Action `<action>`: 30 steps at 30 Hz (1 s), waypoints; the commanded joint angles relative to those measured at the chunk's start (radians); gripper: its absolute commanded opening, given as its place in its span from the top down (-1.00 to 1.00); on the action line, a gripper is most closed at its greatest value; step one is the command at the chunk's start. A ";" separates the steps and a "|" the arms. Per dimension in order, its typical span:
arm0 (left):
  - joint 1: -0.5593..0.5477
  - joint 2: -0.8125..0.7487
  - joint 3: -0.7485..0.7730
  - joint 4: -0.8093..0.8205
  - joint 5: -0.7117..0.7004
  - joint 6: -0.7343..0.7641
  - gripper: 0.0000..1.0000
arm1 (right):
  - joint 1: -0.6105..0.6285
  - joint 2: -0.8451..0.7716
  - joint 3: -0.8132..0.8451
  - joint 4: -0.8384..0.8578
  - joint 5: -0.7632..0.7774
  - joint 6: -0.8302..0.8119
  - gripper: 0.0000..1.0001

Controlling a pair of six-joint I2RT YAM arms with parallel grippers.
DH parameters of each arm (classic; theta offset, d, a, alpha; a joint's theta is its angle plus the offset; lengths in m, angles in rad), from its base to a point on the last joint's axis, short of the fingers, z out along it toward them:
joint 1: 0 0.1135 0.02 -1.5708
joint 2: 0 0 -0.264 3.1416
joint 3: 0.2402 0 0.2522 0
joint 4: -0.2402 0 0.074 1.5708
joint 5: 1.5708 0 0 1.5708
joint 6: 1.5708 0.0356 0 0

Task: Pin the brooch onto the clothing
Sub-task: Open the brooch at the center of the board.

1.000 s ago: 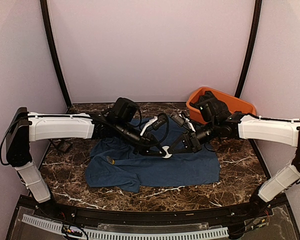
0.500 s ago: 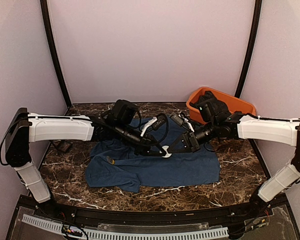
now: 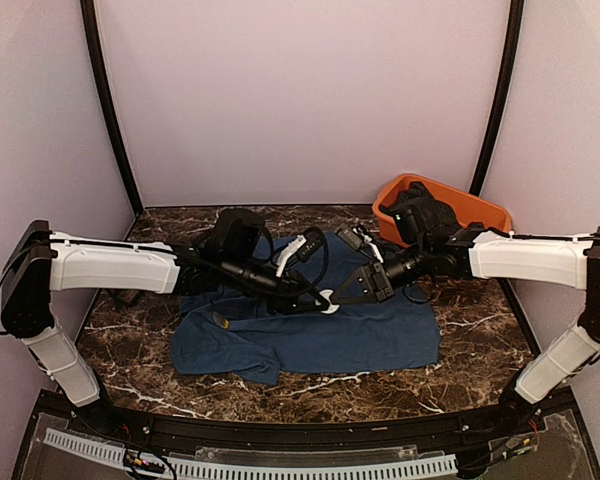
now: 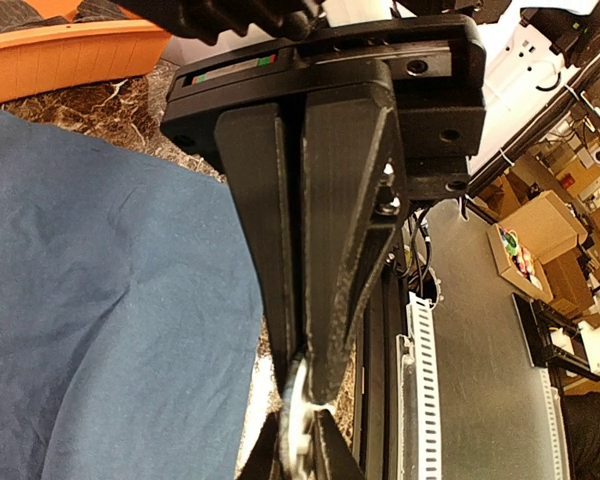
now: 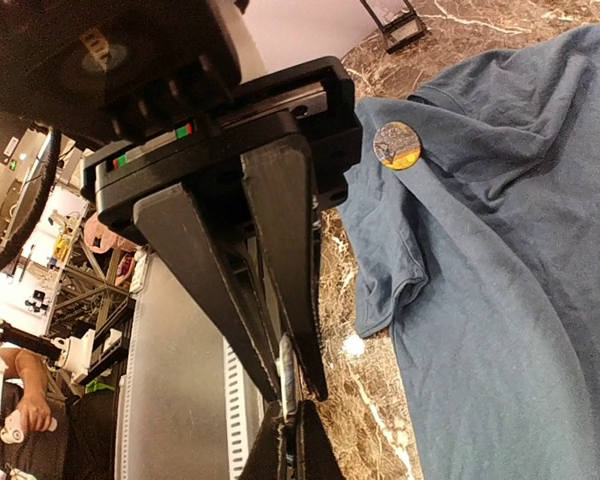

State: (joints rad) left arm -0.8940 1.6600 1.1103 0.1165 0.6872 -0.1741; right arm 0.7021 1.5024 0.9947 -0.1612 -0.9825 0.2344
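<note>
While both sets of jaws are meeting well above the middle of the large dark navy-blue short-sleeved T-shirt (image 3: pixel 310 340), which is lying spread on the brown marbled bench (image 3: pixel 480 320), they are sharing one thin pale piece (image 5: pixel 286 378). The right jaws are clenching it from one side and the left jaws are nipping it at their very tips from the other. Reading the step as readying the brooch above the cloth: one grip should be staying firm while the other works, and the piece should be kept over flat fabric, clear of folds. The piece is showing just its edge and a round white face, so I cannot tell whether it is the brooch itself or whether a pin is open. A small round gold-and-brown badge (image 5: pixel 397 146) is lying toward the shirt's left side, well apart from the jaws. Whether it is fastened is hard to make out.
</note>
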 commanded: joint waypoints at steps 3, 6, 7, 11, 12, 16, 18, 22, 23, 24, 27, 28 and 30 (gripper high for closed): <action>-0.003 -0.030 -0.018 0.204 -0.058 -0.048 0.80 | 0.043 0.002 0.016 0.038 -0.016 0.033 1.00; 0.000 -0.049 -0.036 0.226 -0.071 -0.052 0.80 | 0.043 -0.001 0.016 0.033 -0.014 0.027 1.00; 0.002 -0.053 -0.039 0.230 -0.079 -0.055 0.81 | 0.042 0.000 0.016 0.032 -0.015 0.027 1.00; 0.006 -0.078 -0.064 0.240 -0.150 -0.049 0.92 | 0.043 0.004 0.016 0.037 -0.024 0.031 1.00; 0.006 -0.083 -0.067 0.242 -0.158 -0.050 0.93 | 0.043 0.004 0.016 0.039 -0.024 0.032 1.00; 0.006 -0.096 -0.086 0.274 -0.198 -0.073 0.87 | 0.046 0.004 0.018 0.040 -0.024 0.032 1.00; 0.006 -0.100 -0.099 0.300 -0.214 -0.092 0.87 | 0.048 0.006 0.019 0.040 -0.023 0.032 1.00; 0.006 -0.089 -0.104 0.344 -0.196 -0.134 0.84 | 0.050 0.011 0.027 0.033 -0.022 0.030 1.00; 0.006 -0.087 -0.106 0.354 -0.186 -0.142 0.76 | 0.051 0.014 0.030 0.030 -0.018 0.029 1.00; 0.006 -0.088 -0.115 0.378 -0.181 -0.159 0.70 | 0.050 0.016 0.034 0.023 -0.018 0.024 1.00; 0.011 -0.098 -0.152 0.475 -0.151 -0.193 0.38 | 0.052 0.024 0.041 0.013 -0.012 0.019 1.00; 0.017 -0.101 -0.160 0.495 -0.141 -0.212 0.34 | 0.053 0.024 0.041 0.012 -0.011 0.017 1.00; 0.031 -0.118 -0.187 0.546 -0.131 -0.238 0.23 | 0.052 0.022 0.043 0.006 -0.005 0.013 1.00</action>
State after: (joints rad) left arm -0.8886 1.6009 0.9707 0.4847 0.5621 -0.3443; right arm 0.7372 1.5188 1.0073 -0.1341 -0.9680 0.2459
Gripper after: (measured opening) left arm 0.354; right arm 0.009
